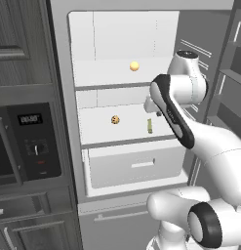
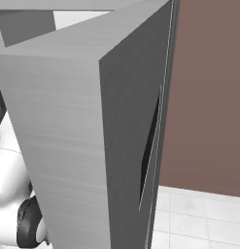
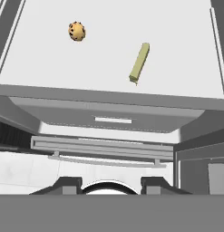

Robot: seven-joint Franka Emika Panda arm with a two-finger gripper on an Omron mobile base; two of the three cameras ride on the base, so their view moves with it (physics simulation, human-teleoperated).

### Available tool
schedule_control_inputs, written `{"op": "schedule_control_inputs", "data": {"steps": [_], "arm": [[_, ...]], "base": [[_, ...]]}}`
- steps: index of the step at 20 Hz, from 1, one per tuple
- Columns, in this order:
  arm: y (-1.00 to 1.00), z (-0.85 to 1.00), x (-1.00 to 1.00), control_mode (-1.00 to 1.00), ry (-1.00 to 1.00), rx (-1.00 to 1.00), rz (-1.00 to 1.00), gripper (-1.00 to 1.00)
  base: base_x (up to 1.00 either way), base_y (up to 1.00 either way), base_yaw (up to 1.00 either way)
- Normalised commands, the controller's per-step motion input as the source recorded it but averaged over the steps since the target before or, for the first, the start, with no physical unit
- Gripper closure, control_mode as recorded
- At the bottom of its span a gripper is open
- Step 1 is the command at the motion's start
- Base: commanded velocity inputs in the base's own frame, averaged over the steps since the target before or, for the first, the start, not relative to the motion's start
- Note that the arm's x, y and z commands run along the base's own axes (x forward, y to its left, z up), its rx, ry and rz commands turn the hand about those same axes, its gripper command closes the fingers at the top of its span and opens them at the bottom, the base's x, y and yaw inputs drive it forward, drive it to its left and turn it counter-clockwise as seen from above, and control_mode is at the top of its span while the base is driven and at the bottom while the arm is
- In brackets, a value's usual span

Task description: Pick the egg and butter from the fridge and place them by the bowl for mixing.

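Gripper-wise (image 3: 104, 183), honestly can't call it: in the hand view I'm only seeing two dark finger tips (image 3: 68, 183) poking up at the bottom with nothing between them, so it's carrying nothing, but whether the jaws count as open or closed is anyone's guess. It's hanging out in front of the fridge (image 1: 61, 73), looking down onto the middle shelf (image 3: 36, 63) from above the white drawer (image 1: 136, 168).

The butter (image 3: 139, 62) is lying flat on that shelf, a thin olive-yellow stick with squared ends, angled a bit instead of running straight with the shelf edge. It's sitting toward the right side of the shelf, which I'd guess makes it the easier first grab, since the hand is already pointing roughly that way. Being long and skinny, it's probably asking for the fingers to close across its short width.

The egg (image 1: 134, 65) is resting one shelf up, a tiny smooth yellow-orange ball, well apart from everything. Round and slick like that, I'd bet it's going to roll if it gets nudged.

Also on the middle shelf: a brown speckled cookie-looking thing (image 3: 76, 31), off to the left of the butter and not touching it. Not part of the job.

Fridge interior is all plain matte white, flat shelves with grey front edges. The grey door (image 2: 68, 121) is blocking most of the right base view.
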Motion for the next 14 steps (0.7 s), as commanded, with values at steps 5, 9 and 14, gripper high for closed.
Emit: {"op": "schedule_control_inputs", "data": {"steps": [5, 9, 14], "arm": [[0.0, 0.0, -0.05, -1.0, 0.0, 0.0, 0.0, -1.0], [0.0, 0.0, -0.04, -1.0, -0.11, 0.0, 0.0, -1.0], [0.12, 0.08, 0.02, -1.0, -0.2, 0.0, 0.0, -1.0]], "base": [[0.0, 0.0, 0.0], [0.0, 0.0, 0.0], [0.0, 0.0, 0.0]]}}
